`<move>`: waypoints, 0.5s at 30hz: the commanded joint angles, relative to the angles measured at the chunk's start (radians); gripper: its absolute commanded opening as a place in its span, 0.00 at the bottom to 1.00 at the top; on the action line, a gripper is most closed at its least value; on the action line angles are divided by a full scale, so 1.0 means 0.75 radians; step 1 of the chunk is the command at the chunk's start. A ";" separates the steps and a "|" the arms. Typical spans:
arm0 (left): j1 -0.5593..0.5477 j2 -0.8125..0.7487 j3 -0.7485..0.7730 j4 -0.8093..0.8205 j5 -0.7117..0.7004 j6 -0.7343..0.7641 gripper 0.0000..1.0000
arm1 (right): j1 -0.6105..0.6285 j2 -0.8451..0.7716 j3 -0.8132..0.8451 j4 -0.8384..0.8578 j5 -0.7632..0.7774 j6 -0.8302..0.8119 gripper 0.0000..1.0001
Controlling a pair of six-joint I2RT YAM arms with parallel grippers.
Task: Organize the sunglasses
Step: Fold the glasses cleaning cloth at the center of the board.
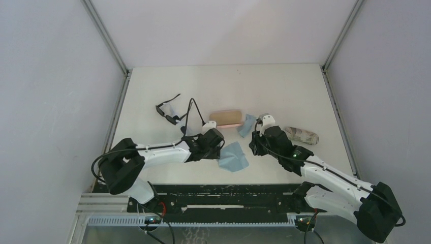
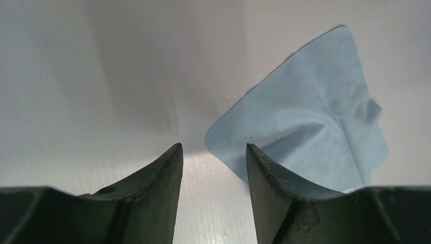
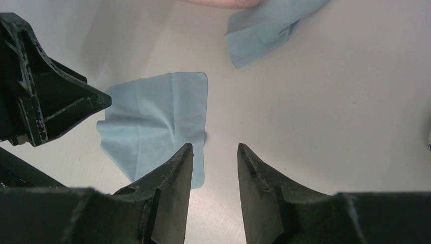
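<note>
The black-framed sunglasses (image 1: 167, 109) lie unfolded on the table at the back left, beyond my left arm. The white-framed pair does not show in any view. My left gripper (image 1: 220, 152) is open and empty, low over the table beside the corner of a flat light-blue cloth (image 1: 234, 156); in the left wrist view (image 2: 212, 147) the cloth (image 2: 310, 112) lies ahead and to the right of it. My right gripper (image 1: 253, 146) is open and empty just right of that cloth; in the right wrist view (image 3: 215, 147) its left finger overlaps the cloth's (image 3: 157, 117) edge.
A pink oval case (image 1: 226, 118) lies behind the grippers, with a crumpled light-blue cloth (image 1: 247, 124) at its right end, also in the right wrist view (image 3: 264, 28). A patterned pouch (image 1: 301, 134) lies at the right. The left gripper's body (image 3: 45, 101) fills the right wrist view's left side.
</note>
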 commanded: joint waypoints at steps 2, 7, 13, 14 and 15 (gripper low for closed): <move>-0.048 0.069 0.113 -0.067 -0.096 -0.059 0.54 | -0.009 -0.044 -0.024 0.025 0.000 0.018 0.38; -0.060 0.132 0.151 -0.092 -0.121 -0.066 0.53 | -0.011 -0.065 -0.042 0.024 -0.007 0.015 0.38; -0.094 0.198 0.201 -0.164 -0.165 -0.064 0.52 | -0.015 -0.067 -0.053 0.029 -0.006 0.009 0.39; -0.097 0.208 0.209 -0.172 -0.170 -0.065 0.52 | -0.015 -0.067 -0.053 0.031 -0.007 0.010 0.38; -0.101 0.216 0.212 -0.180 -0.173 -0.067 0.51 | -0.015 -0.067 -0.054 0.032 -0.008 0.011 0.39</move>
